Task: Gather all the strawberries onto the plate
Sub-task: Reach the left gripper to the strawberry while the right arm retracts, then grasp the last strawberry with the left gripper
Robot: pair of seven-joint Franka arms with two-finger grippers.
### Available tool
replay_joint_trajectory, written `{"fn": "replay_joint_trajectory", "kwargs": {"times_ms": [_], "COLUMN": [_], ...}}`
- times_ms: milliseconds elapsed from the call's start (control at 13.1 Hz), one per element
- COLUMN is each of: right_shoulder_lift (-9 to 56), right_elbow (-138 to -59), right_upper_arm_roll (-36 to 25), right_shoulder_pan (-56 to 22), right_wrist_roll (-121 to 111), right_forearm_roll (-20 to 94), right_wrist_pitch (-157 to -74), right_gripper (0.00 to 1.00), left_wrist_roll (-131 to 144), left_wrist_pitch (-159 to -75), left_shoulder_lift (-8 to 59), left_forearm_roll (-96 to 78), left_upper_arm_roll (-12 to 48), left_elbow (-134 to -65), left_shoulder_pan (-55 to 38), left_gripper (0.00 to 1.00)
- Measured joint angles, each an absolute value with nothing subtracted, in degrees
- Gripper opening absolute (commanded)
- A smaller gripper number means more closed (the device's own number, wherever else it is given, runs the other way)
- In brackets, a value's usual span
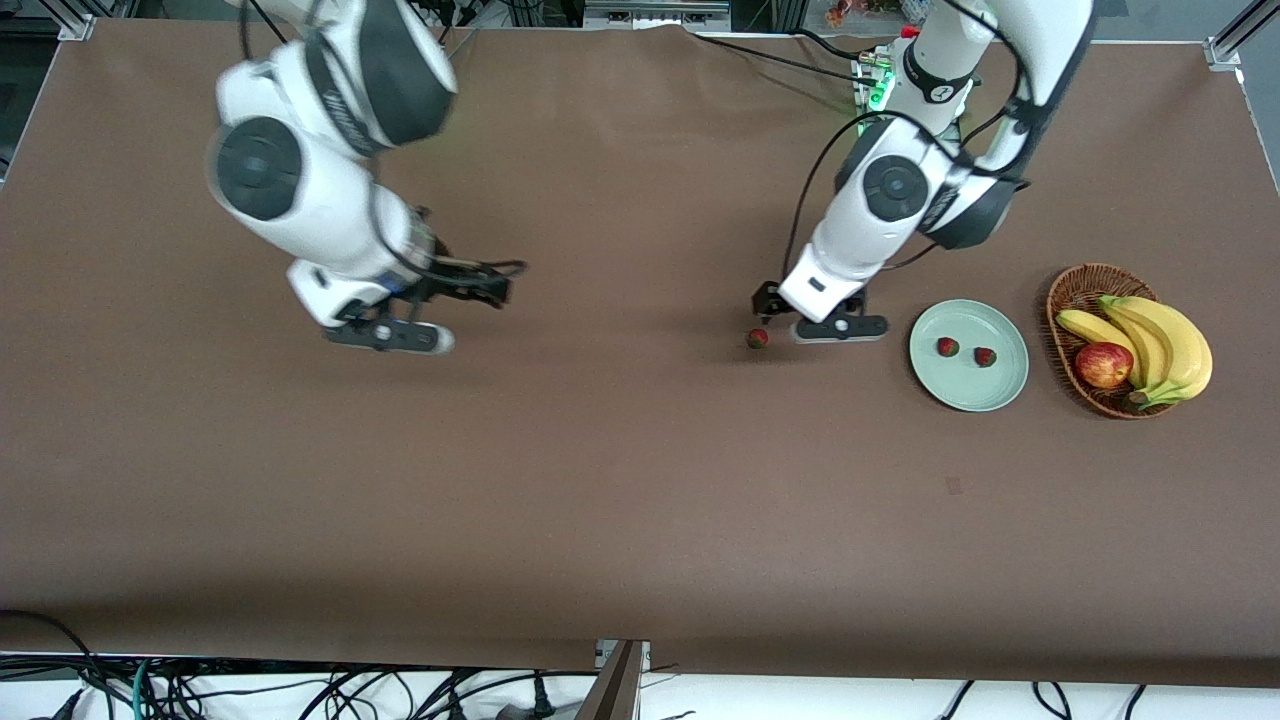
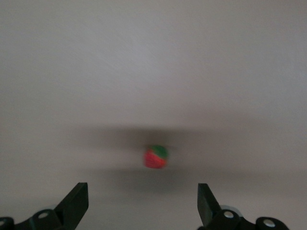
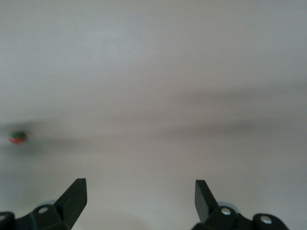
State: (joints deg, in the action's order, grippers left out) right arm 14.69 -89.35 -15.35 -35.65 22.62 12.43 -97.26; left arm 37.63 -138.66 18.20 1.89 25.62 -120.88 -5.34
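- Three strawberries show in the front view: two lie on the plate (image 1: 968,355) at the right of the frame, one (image 1: 947,347) just beside the other (image 1: 985,356), and a loose strawberry (image 1: 757,338) sits on the table (image 1: 600,500) right of centre, well apart from the plate toward the left arm's end.
- The berries are too small to tell a long axis; in the left wrist view the loose one's green cap faces the upper right of the frame.
- The basket (image 1: 1072,292), brown wicker, stands at the far right just beside the plate and holds bananas (image 1: 1165,345) and a red apple (image 1: 1103,364).
- The left gripper (image 1: 800,320) hangs well above the table near the loose strawberry, fingers (image 2: 76,201) spread wide, nothing between them.
- The right gripper (image 1: 430,315) hangs over bare table at the left of the frame, fingers (image 3: 74,199) spread wide and empty.
- The table is covered in plain brown cloth; cables trail along the bottom edge and metal framing shows at the top corners.
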Motion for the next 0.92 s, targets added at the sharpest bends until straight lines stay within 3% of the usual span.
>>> {"fn": "replay_joint_trajectory", "kwargs": {"times_ms": [153,306,612,918], "right_shoulder_lift": [7.70,2.88,0.33,0.61], "right_elbow": [-96.27,-99.44,-92.59,-88.58], "right_upper_arm_roll": [-5.47,-1.85,-1.77,-3.04], "right_shoulder_pan": [-22.47,-15.26,-12.33,-11.29], "right_wrist_roll": [17.13,13.82,12.77,12.46], "right_forearm_roll": [7.15,5.74,1.97,1.10], "right_wrist_pitch": [-96.82,-94.40,-87.21,-85.81], "right_gripper": [0.99,1.00,1.00,1.00], "left_wrist_roll": [42.74,46.82,51.82,52.99], "left_wrist_pitch": [-138.95,-139.87,-142.11,-144.12], "left_shoulder_lift": [23.44,26.52,29.01,32.17], "left_forearm_roll": [6.71,11.83,18.26,20.07], "left_upper_arm_roll": [25.66,25.69,25.76,25.89], "left_elbow": [-118.56,-117.43,-117.02,-117.00], "left_shoulder_pan": [-6.62,-6.65,-6.56,-6.65], "left_gripper": [1.00,1.00,1.00,1.00]}}
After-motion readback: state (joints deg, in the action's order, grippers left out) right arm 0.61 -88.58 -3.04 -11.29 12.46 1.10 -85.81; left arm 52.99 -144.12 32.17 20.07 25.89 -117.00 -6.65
